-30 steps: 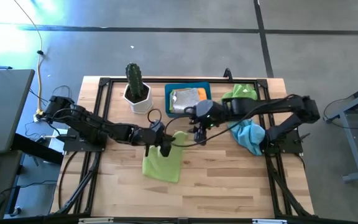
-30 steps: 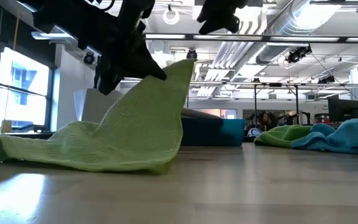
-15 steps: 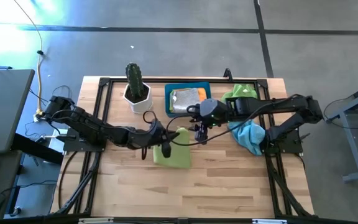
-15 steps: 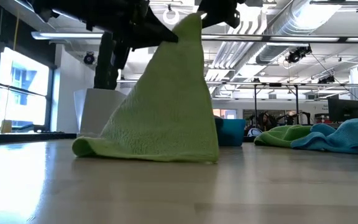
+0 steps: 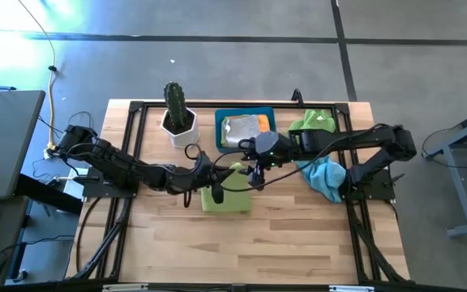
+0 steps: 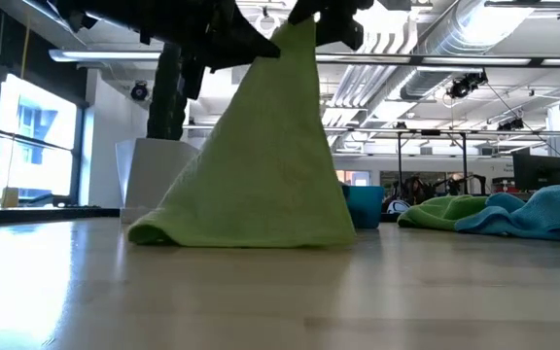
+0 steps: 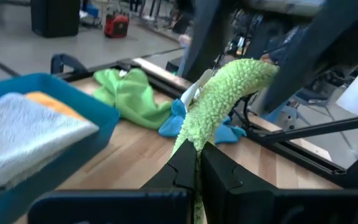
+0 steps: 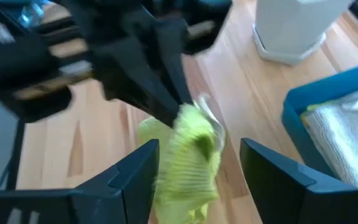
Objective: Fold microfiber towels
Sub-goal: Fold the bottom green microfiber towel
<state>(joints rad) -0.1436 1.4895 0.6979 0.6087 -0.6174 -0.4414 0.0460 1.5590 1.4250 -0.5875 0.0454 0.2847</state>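
between the open right gripper (image 8: 194, 168) fingers, left gripper's (image 7: 197, 163) lime green towel (image 6: 261, 156)

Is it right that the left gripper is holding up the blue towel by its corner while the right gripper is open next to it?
Not quite: the towel pinched by the left gripper is lime green, as the low view shows. The right gripper is open beside it.

Left arm extends from the left edge toward the centre, forearm low and nearly level; left pincer (image 5: 215, 183) is clamped closed at mid-span, raised. Right arm reaches in from the right edge, elbow bent; right pincer (image 5: 253, 173) faces the left one, fingers (image 8: 135, 180) spread wide.
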